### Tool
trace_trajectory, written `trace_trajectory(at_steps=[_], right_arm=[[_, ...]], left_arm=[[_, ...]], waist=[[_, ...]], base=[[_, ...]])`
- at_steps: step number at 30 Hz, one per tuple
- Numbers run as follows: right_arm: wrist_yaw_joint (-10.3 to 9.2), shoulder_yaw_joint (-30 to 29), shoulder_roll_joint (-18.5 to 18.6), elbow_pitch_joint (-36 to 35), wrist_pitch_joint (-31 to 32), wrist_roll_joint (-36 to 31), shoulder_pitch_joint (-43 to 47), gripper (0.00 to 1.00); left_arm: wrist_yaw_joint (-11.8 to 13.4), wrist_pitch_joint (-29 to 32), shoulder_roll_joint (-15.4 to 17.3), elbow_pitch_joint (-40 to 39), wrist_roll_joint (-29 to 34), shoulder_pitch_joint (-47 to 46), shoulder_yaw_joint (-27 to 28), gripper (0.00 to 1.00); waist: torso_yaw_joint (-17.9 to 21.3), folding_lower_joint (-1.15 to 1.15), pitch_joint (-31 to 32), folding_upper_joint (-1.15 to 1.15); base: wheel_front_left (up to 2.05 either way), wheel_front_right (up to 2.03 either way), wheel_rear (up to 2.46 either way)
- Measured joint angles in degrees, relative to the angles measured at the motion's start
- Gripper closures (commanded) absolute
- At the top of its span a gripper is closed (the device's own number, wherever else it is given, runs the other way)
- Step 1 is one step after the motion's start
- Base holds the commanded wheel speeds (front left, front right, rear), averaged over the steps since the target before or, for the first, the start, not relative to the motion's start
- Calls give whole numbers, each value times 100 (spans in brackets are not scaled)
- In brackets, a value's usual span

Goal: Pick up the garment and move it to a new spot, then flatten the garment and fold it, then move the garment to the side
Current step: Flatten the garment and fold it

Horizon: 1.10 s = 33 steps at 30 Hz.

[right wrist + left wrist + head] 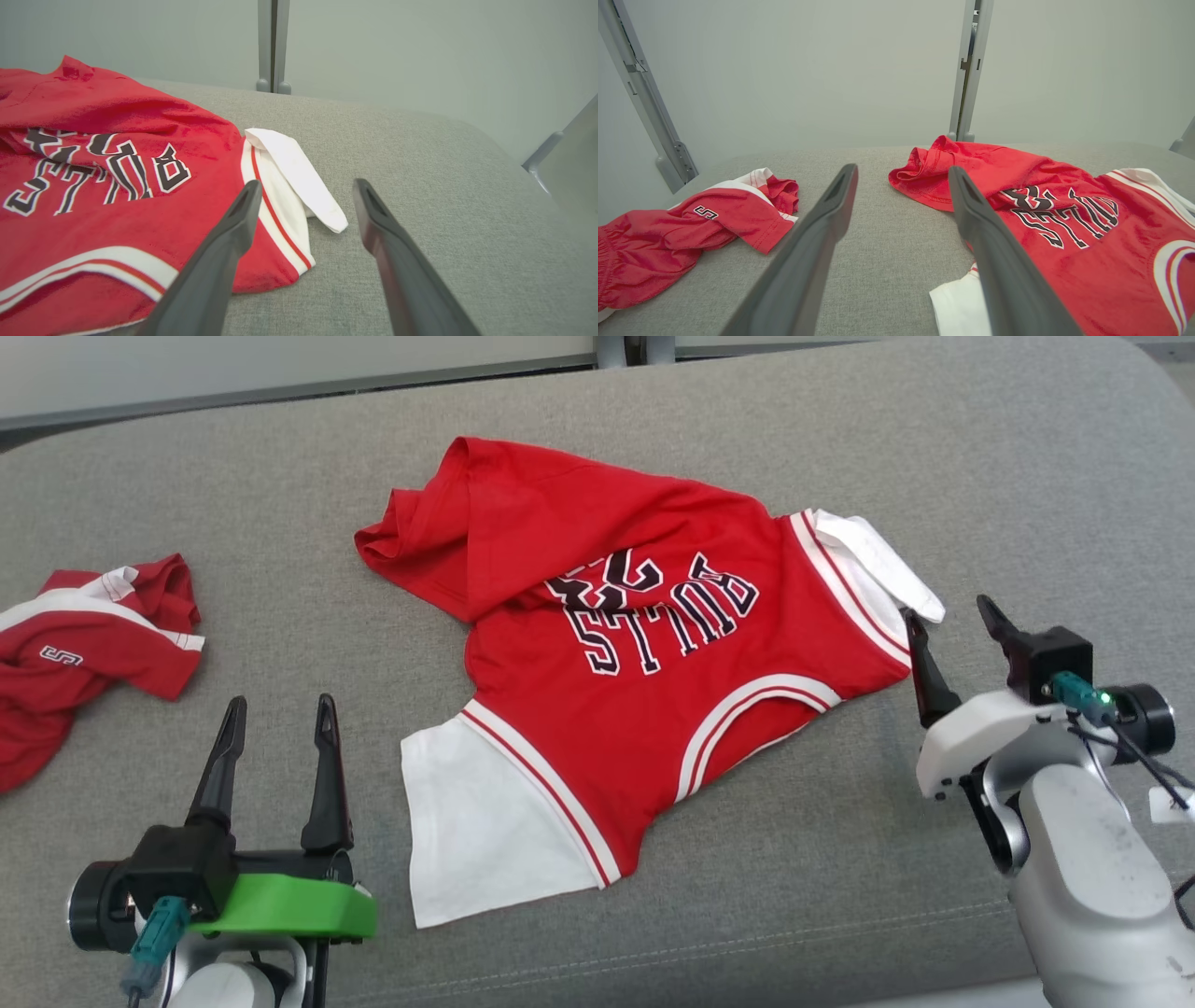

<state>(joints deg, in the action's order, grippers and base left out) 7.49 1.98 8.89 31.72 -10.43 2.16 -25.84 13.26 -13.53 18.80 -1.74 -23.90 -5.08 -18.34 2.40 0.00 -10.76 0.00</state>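
if l-wrist: shorts (668, 242) near jersey (1087, 266)

The red jersey's (635, 728) number is partly hidden by a fold; a crumpled red-and-white garment (84, 653) is cut off at left.

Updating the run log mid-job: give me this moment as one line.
garment: red jersey rumpled on grey cushion | left tool open, empty | right tool open, near white sleeve | second red garment far left

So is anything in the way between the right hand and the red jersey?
Nothing visible. The open right hand sits just beside the white sleeve of the red jersey, with just grey cushion between them.
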Motion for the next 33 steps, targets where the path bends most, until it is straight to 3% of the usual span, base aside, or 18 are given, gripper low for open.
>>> trace_trajectory(at_steps=[7, 16, 17, 18, 19, 30, 33], right_arm=[[1, 450, 266, 1087, 48, -111, -1306, 0], [1, 690, 339, 2078, -107, -214, -2187, 0], [1, 678, 333, 2162, -136, -218, -2240, 15], [1, 662, 330, 2234, -181, -218, -2279, 51], [1, 634, 321, 2299, -205, -215, -2317, 100], [5, 197, 383, 2671, -430, -121, -2607, 100], [4, -3, 366, 2700, -438, 170, -2664, 100]], left_arm=[[-171, -70, -140, 159, 32, -447, -58, 0], [-319, -124, -265, 339, 109, -748, -58, 0], [-325, -125, -280, 360, 129, -758, -54, 0], [-332, -125, -294, 370, 136, -765, -49, 0], [-344, -126, -308, 378, 141, -769, -44, 0], [-414, -143, -356, 407, 276, -854, 24, 0], [-445, -143, -365, 408, 292, -865, 38, 0]], waist=[[-180, 0, -511, 0], [-428, 0, -982, 0], [-450, 0, -1018, 0], [-470, 0, -1050, 0], [-486, 0, -1077, 0], [-393, 0, -1178, 0], [-371, 0, -1201, 0]], base=[[0, 0, 0], [0, 0, 0], [0, 0, 0], [0, 0, 0], [0, 0, 0], [0, 0, 0], [0, 0, 0]])
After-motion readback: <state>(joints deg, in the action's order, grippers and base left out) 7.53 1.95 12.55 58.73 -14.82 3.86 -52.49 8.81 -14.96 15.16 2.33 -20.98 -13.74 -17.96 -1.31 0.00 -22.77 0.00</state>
